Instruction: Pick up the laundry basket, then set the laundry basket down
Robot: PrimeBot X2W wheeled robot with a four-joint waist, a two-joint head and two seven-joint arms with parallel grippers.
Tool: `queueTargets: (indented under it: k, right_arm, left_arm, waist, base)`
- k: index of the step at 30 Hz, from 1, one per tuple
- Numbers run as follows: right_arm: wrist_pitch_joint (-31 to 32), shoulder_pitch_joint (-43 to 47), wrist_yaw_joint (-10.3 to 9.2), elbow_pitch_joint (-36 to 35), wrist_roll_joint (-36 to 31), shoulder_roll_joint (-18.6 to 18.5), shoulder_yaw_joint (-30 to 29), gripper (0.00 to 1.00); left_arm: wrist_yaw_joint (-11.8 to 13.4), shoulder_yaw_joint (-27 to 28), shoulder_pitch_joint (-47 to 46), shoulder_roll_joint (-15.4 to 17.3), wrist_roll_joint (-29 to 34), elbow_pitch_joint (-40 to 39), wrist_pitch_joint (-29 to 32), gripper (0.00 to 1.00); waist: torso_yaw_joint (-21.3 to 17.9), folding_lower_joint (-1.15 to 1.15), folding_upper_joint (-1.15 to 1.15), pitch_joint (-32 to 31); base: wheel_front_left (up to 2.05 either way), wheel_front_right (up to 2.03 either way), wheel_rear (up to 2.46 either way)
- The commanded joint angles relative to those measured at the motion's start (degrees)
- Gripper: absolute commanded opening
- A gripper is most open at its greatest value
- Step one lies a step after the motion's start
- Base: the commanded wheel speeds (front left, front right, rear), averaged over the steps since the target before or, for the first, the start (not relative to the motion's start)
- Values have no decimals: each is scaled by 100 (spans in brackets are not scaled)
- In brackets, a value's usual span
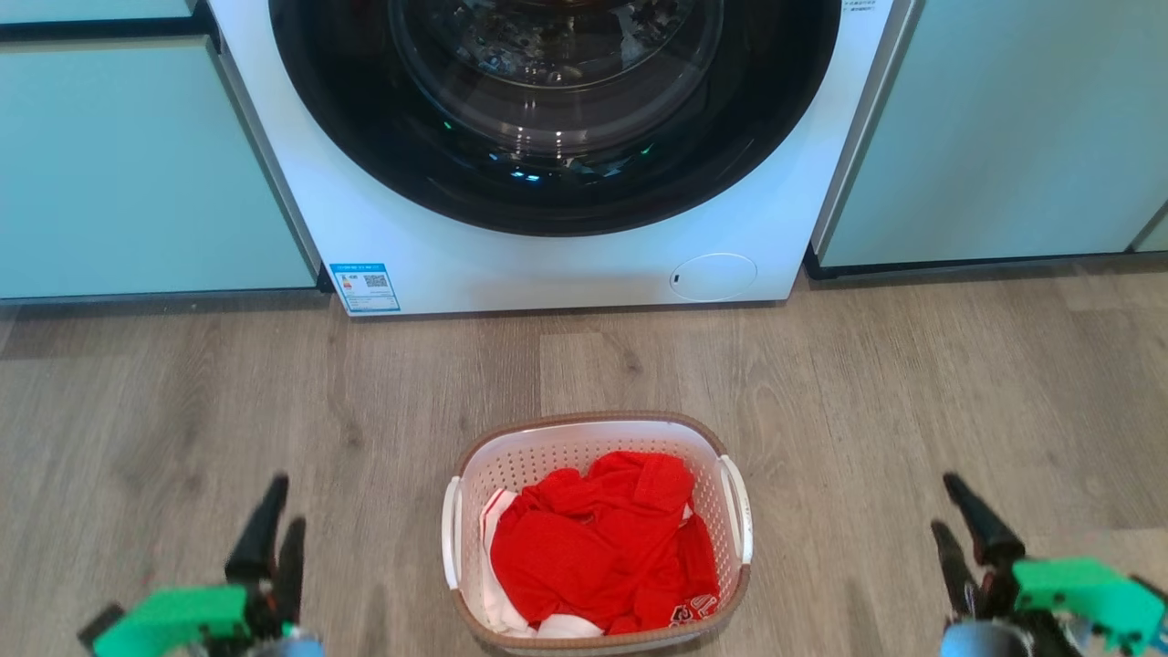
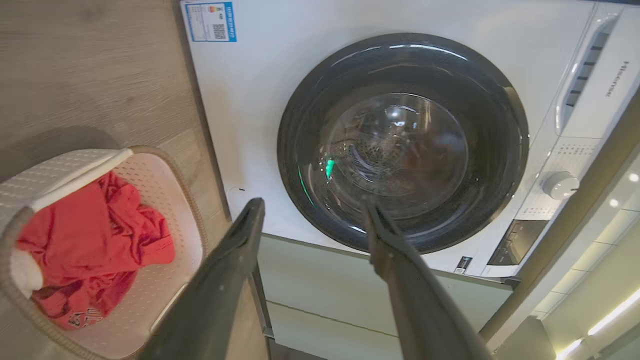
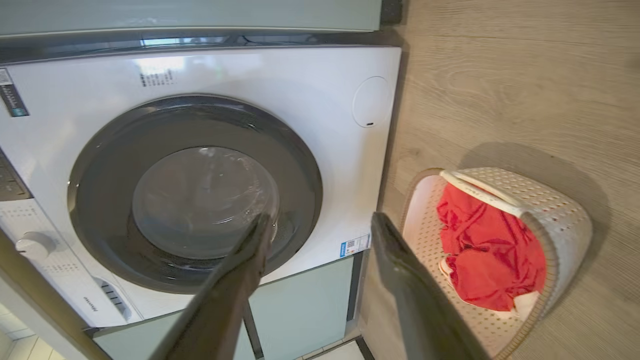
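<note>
Both the left gripper (image 1: 286, 504) and right gripper (image 1: 944, 502) stand well apart from the basket (image 1: 593, 420) in the head view, one on each side. Left wrist view: fingers (image 2: 225, 270) parted, empty, basket to their left. Right wrist view: fingers (image 3: 410, 290) parted, empty, basket to their right.

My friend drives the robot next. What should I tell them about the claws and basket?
The small white perforated plastic laundry basket with a brown rim stands on the wood-look floor before the big white washing machine, red clothes inside.
The left claw is open and empty, on its left, not touching.
The right claw is open and empty, on its right, not touching.
Nothing looks lifted now. Left to do: nothing, it has been gripped, lifted and set down.
</note>
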Motion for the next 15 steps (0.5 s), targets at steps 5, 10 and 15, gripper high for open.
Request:
queueTargets:
  k: [5, 10, 15]
  right_arm:
    - [-94, -91, 2, -140, -21, -13, 90, 100]
    - [-178, -98, 3, -171, -106, -17, 147, 100]
    - [-262, -110, 4, -224, -291, -21, 169, 100]
  left_arm:
    - [-2, -52, -92, 30, 55, -188, -96, 100]
    - [-4, -83, -79, 32, 164, -278, -180, 100]
    - [-3, -100, -76, 35, 352, -381, -264, 100]
  waist:
    - [-3, 0, 0, -8]
    - [-6, 0, 0, -17]
    - [-8, 0, 0, -25]
  base:
    - [0, 0, 0]
    - [0, 0, 0]
    - [0, 0, 0]
